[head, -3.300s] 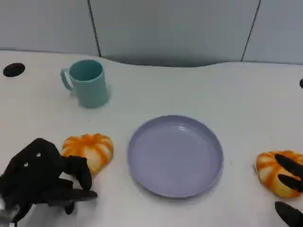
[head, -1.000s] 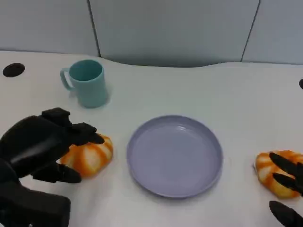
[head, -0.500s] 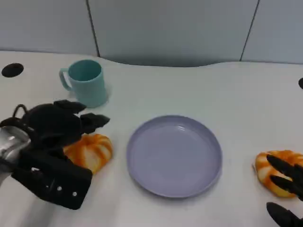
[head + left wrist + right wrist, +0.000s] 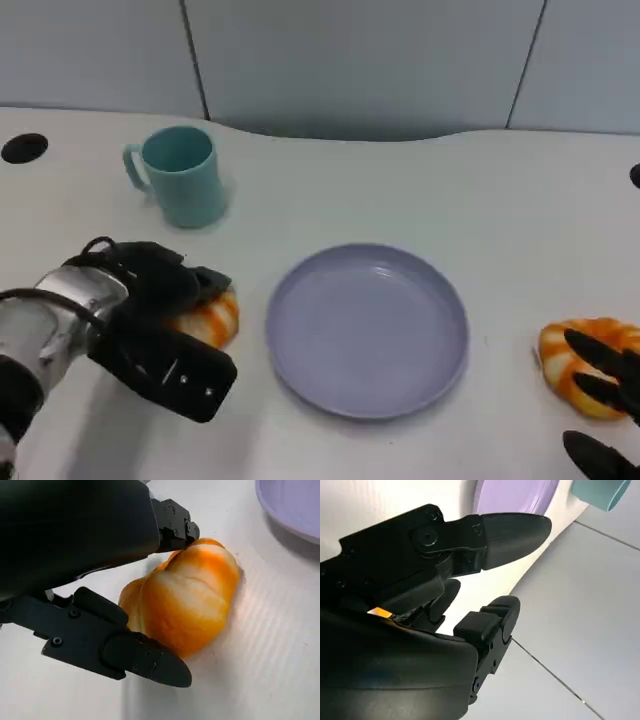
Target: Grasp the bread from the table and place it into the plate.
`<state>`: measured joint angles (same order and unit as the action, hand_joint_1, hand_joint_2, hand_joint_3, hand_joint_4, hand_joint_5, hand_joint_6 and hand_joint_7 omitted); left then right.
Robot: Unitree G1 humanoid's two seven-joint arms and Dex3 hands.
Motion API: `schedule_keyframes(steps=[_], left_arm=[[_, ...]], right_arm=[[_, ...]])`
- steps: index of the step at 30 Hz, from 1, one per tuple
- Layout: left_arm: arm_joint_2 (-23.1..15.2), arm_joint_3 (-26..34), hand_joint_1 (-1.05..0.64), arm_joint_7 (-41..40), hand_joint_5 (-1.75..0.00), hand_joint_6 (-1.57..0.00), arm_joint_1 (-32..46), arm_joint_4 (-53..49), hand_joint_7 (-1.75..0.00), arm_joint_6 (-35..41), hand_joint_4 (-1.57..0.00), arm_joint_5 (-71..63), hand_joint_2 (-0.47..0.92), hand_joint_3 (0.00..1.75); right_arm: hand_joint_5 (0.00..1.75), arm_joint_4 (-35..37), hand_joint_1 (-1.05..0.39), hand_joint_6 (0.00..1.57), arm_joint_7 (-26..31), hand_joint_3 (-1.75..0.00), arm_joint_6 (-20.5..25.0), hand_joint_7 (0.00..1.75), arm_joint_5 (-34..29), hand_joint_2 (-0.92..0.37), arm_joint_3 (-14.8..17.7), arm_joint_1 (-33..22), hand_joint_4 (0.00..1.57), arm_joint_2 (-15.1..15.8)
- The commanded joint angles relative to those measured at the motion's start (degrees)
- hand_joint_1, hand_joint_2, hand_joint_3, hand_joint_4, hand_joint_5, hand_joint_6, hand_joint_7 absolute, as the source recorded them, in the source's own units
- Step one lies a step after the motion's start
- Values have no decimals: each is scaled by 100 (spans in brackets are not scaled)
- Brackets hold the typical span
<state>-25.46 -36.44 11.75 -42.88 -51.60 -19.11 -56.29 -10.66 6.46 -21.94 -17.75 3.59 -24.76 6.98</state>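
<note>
Plate [image 4: 367,330] mid-bench [image 4: 480,200]; mug [image 4: 183,176] behind-left; one bread [image 4: 208,318] left of plate, another [image 4: 575,370] right.

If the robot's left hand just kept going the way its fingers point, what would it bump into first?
Probably the bread itself: the left hand already has its fingers on either side of it. Beyond that lies the purple plate, though depth is hard to judge.
</note>
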Motion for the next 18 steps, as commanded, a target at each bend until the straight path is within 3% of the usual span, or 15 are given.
schedule_keyframes(steps=[1, 5, 7, 10, 12, 13, 14, 15, 17, 18], left_arm=[[122, -247, -81, -410, -2, -6, -177, -658, -1, -6, -5, -50, 92, 28], [328, -294, -73, -1416, -10, -17, -181, -1292, -5, -68, -21, 34, 92, 32], [385, -325, -71, -1594, -11, -19, -223, -1464, -5, -76, -24, 61, 92, 33], [599, -56, -55, -1605, -14, -21, -370, -1868, -5, 115, -30, 443, 92, 35], [684, -46, -49, -1659, -19, -32, -434, -2020, -10, 251, -40, 519, 92, 36], [728, -79, -44, -1718, -30, -35, -474, -2081, -10, 352, -42, 513, 92, 33], [761, -61, -34, -1672, -68, -39, -520, -2136, -12, 396, -38, 569, 92, 21], [782, -42, -29, -1616, -95, -40, -558, -2179, -13, 419, -32, 621, 92, 17], [826, 7, -21, -1396, -131, -42, -640, -2257, -19, 505, -32, 742, 92, 11], [837, 30, -20, -1343, -140, -43, -661, -2290, -22, 524, -34, 806, 91, 8]], right_arm=[[0, -137, -37, 62, 60, -36, 15, 0, 35, -92, 79, -68, 83, 3], [0, -105, -36, 62, 46, -36, -35, 0, 111, -92, 89, -42, 83, 13], [1, -106, -36, 62, 44, -36, -31, 0, 123, -92, 89, -41, 83, 13], [1, -69, -35, 62, 67, -36, -112, 0, 92, -92, 106, -1, 85, 51], [1, -59, -35, 62, 75, -36, -144, 0, 80, -92, 107, 10, 85, 55], [2, -34, -35, 62, 91, -36, -177, 0, 60, -92, 116, 23, 85, 63], [1, -17, -35, 62, 97, -37, -202, 0, 57, -92, 123, 32, 85, 68], [1, -3, -35, 62, 98, -37, -222, 0, 61, -92, 130, 38, 85, 73], [1, 22, -35, 63, 89, -37, -253, 0, 74, -92, 145, 44, 85, 84], [1, 39, -35, 63, 83, -37, -275, 0, 90, -92, 152, 49, 85, 86]])
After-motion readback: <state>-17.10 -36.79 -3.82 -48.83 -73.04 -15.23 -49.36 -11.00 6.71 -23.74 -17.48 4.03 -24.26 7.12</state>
